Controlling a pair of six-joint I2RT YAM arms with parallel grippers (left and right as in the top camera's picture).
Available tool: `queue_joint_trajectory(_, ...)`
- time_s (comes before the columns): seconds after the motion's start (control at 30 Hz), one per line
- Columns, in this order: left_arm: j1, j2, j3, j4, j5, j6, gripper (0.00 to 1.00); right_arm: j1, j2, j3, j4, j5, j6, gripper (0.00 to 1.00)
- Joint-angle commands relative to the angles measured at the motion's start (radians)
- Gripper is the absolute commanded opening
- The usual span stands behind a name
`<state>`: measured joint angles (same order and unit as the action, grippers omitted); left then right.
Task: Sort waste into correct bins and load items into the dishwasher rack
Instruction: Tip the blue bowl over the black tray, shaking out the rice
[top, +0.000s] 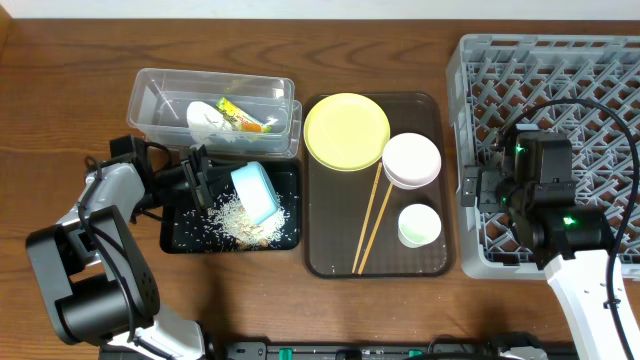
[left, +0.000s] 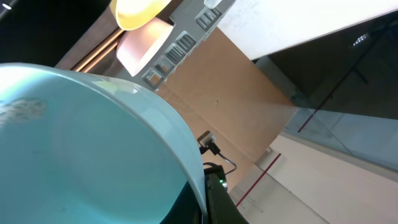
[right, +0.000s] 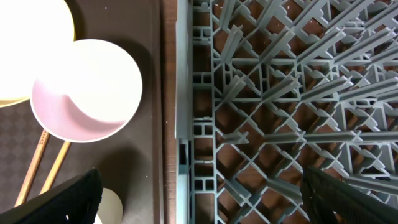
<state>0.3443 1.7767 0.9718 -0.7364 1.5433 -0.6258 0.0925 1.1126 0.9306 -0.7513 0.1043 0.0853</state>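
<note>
The left tool (top: 222, 180) is clamped on the one light blue bowl (top: 256, 192), tipped on edge over the black tray (top: 180, 238). The rack (top: 560, 70) lies well to its right. The right tool (top: 487, 187), wide and empty, hovers at the rack's edge, nearer the one yellow plate (top: 346, 131), one pink bowl (top: 411, 159), one white cup (top: 419, 224) and two chopsticks (top: 372, 220) lying near-to-far.

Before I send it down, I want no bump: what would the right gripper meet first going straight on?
Likely the left rim of the dishwasher rack: the open right gripper points down with that grey edge between its fingers. The brown tray lies just beside; depth is unclear.
</note>
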Motion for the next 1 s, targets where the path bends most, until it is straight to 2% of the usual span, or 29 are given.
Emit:
queue_joint_trajectory(0.0, 0.005, 0.006, -0.006, 0.013, 0.029, -0.031, 0.06, -0.011, -0.002, 0.018, -0.005, -0.004, -0.012, 0.99)
queue_joint_trajectory(0.1, 0.009, 0.006, -0.006, 0.027, -0.004, -0.031, 0.07, -0.011, -0.002, 0.018, -0.005, -0.004, -0.012, 0.99)
queue_joint_trajectory(0.27, 0.009, 0.006, -0.006, 0.05, -0.185, 0.0, 0.06, -0.011, -0.002, 0.018, -0.005, -0.004, -0.012, 0.99)
queue_joint_trajectory(0.33, 0.009, 0.006, -0.006, 0.051, -0.165, 0.0, 0.06, -0.011, -0.002, 0.018, -0.005, -0.004, -0.012, 0.99)
queue_joint_trajectory(0.47, 0.009, 0.006, -0.006, 0.171, 0.031, -0.002, 0.06, -0.011, -0.002, 0.018, -0.005, -0.004, -0.012, 0.99)
queue_joint_trajectory(0.53, 0.009, 0.005, -0.005, 0.207, 0.024, -0.007, 0.07, -0.011, -0.002, 0.018, -0.004, -0.004, -0.012, 0.99)
queue_joint_trajectory(0.6, 0.009, 0.006, -0.005, 0.218, -0.03, -0.008, 0.12, -0.011, -0.002, 0.018, -0.005, -0.004, -0.012, 0.99)
queue_joint_trajectory(0.67, 0.009, 0.006, -0.006, 0.211, -0.035, -0.041, 0.06, -0.011, -0.002, 0.018, -0.005, -0.004, -0.012, 0.99)
queue_joint_trajectory(0.77, 0.004, 0.006, -0.005, 0.25, 0.03, -0.049, 0.06, -0.011, -0.002, 0.018, -0.007, -0.004, -0.012, 0.99)
queue_joint_trajectory(0.87, 0.005, 0.005, -0.005, 0.278, 0.01, -0.032, 0.06, -0.011, -0.002, 0.018, -0.006, -0.004, -0.012, 0.99)
queue_joint_trajectory(0.97, 0.004, 0.005, -0.005, 0.279, 0.009, -0.077, 0.06, -0.011, -0.002, 0.018, -0.006, -0.004, -0.012, 0.99)
